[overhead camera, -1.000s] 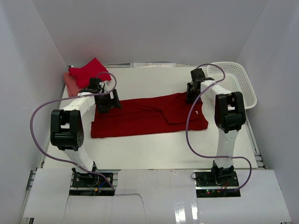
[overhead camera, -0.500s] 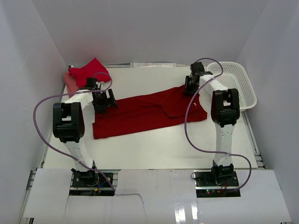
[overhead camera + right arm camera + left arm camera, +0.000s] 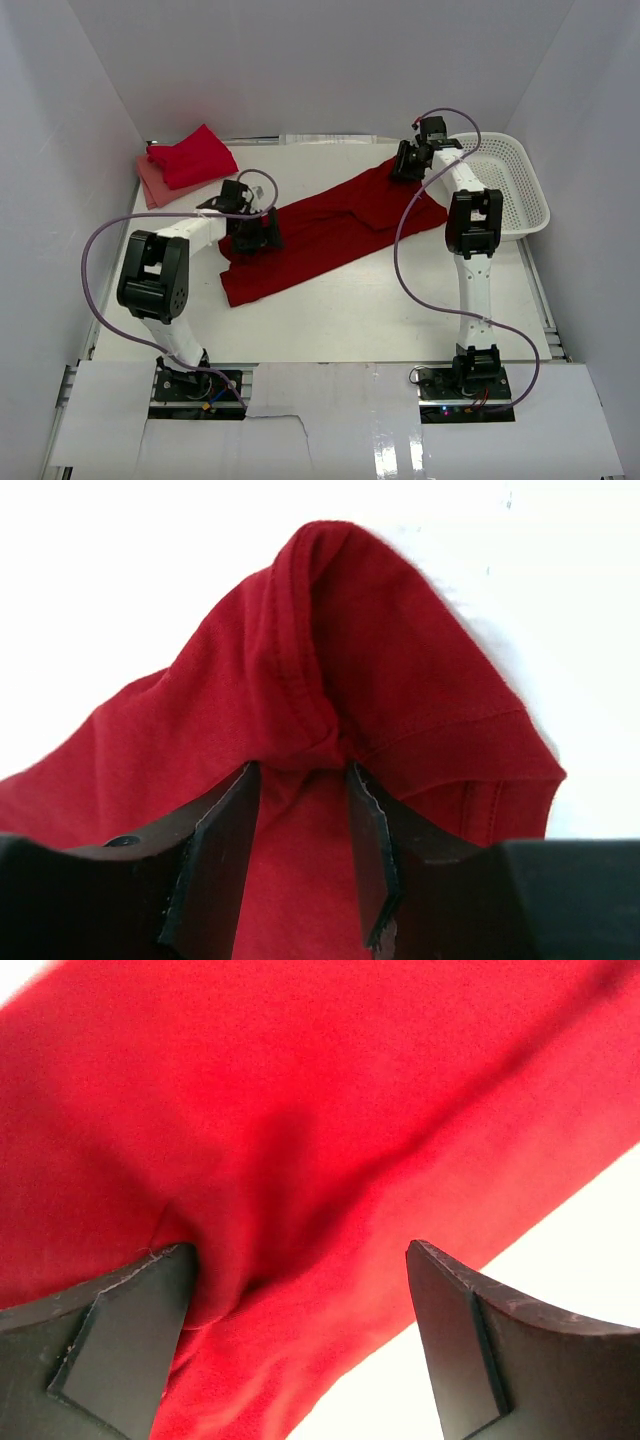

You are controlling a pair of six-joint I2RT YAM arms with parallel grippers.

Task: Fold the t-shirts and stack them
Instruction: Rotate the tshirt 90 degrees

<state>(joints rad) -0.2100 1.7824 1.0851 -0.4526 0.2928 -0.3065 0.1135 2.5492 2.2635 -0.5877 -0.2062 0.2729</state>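
Because the dark red t-shirt (image 3: 335, 222) is limp, light cloth that sags and bunches, we judge its hems and corners the best holds. It sprawls diagonally across mid-frame. Our right gripper (image 3: 300, 790) pinches a gathered hem at upper right. Our left gripper (image 3: 300, 1260) hovers spread wide over the lower-left end, gripping nothing.

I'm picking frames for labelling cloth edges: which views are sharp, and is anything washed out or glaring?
Top external: evenly lit, sharp, with glare on the glossy front panel. Left wrist: the red t-shirt looks soft, the table blown white. Right wrist: hem stitching crisp, table blown white, fingers dark.
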